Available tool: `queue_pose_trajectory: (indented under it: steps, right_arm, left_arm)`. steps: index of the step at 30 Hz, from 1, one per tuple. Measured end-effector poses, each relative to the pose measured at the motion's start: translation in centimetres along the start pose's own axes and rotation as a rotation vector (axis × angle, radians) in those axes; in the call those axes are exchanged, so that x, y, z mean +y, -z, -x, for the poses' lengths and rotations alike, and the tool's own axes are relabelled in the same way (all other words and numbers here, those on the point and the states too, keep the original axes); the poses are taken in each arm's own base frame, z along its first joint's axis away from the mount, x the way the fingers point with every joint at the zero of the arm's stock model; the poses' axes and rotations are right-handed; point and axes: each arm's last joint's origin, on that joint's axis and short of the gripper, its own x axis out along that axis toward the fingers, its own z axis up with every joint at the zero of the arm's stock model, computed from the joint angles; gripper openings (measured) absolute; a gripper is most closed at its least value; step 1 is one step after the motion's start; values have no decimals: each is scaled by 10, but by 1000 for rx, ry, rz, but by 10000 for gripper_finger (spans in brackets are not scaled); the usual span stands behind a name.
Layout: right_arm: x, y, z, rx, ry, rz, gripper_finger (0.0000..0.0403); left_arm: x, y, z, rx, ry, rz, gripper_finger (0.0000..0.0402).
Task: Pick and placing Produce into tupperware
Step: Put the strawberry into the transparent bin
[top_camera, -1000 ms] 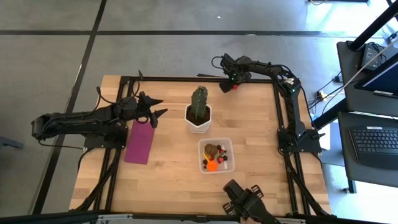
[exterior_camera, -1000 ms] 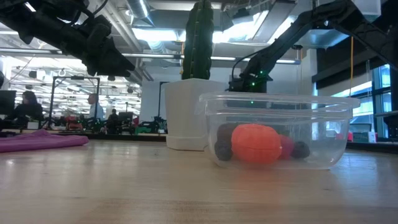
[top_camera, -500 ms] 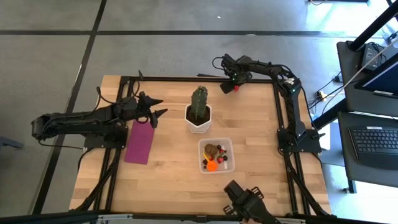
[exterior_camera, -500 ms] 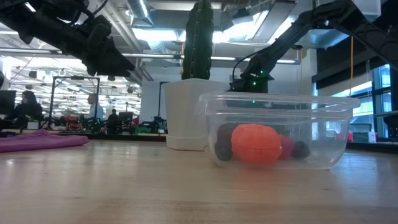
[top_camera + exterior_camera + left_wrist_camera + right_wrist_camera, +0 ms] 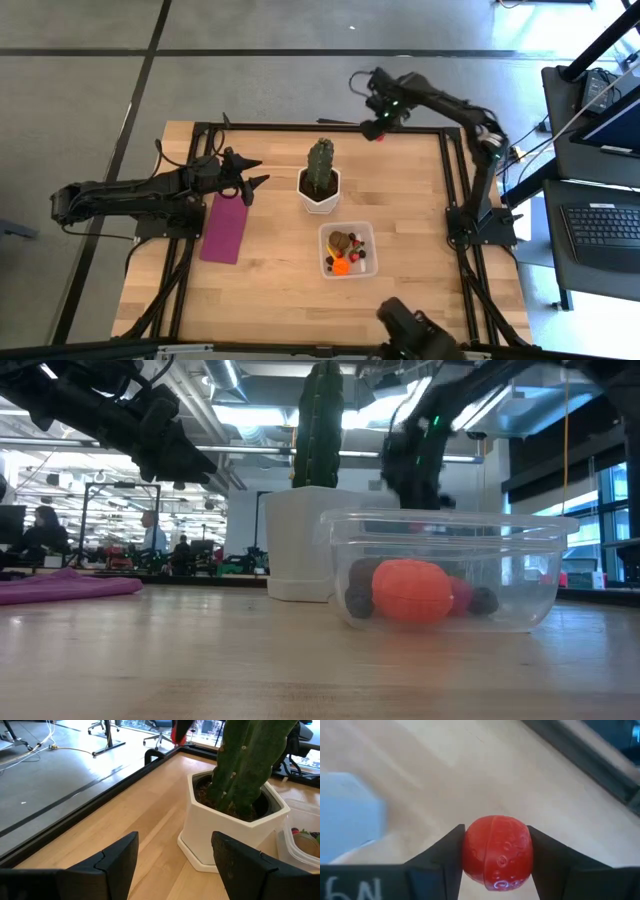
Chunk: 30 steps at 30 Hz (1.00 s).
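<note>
My right gripper (image 5: 376, 130) is above the table's far edge, right of the cactus, shut on a small round red produce piece (image 5: 496, 852), (image 5: 378, 135). The clear tupperware (image 5: 348, 249), (image 5: 442, 568) stands near the table's middle and holds several small pieces: orange, red, brown and dark. My left gripper (image 5: 255, 172) hangs open over the left side, above the far end of the magenta rectangle (image 5: 225, 227); in the left wrist view (image 5: 172, 865) it faces the cactus pot. My right gripper pinches the red round piece between its two fingers, one finger (image 5: 447, 851) on each side of its widest part (image 5: 470, 855). The piece is lifted clear of the table, which shows blurred below it.
A green cactus in a white pot (image 5: 319, 183), (image 5: 300, 540) stands between the grippers, just beyond the tupperware. The flat magenta rectangle lies at the left. Bare wood lies to the right of and in front of the tupperware. A black frame (image 5: 320, 127) rims the table.
My right arm has risen from the table's far edge, carrying the red piece clear of the surface and slightly to the right. The left arm and the tupperware have stayed still.
</note>
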Motion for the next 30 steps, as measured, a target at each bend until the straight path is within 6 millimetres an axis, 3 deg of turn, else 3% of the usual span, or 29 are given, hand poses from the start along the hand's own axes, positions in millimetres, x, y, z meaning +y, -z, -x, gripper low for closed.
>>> queue_pose_trajectory:
  steps: [5,9,13,16,20,23,26,30]
  right_arm:
    - [13,27,71,-165,-77,47,180]
    - [35,65,131,-322,-203,145,180]
    - [66,109,169,-410,-285,235,185]
    - [91,139,186,-448,-366,324,187]
    - [127,164,188,-486,-429,452,179]
    - [151,178,178,-471,-461,539,179]
    - [176,188,152,-439,-499,605,179]
    - [204,202,101,-390,-538,696,179]
  left_arm:
    - [0,0,0,0,0,0,244]
    - [0,0,0,0,0,0,244]
    - [0,0,0,0,0,0,244]
    - [0,0,0,0,0,0,244]
    - [0,0,0,0,0,0,244]
    - [0,0,0,0,0,0,244]
    - [0,0,0,0,0,0,244]
    - [0,0,0,0,0,1,244]
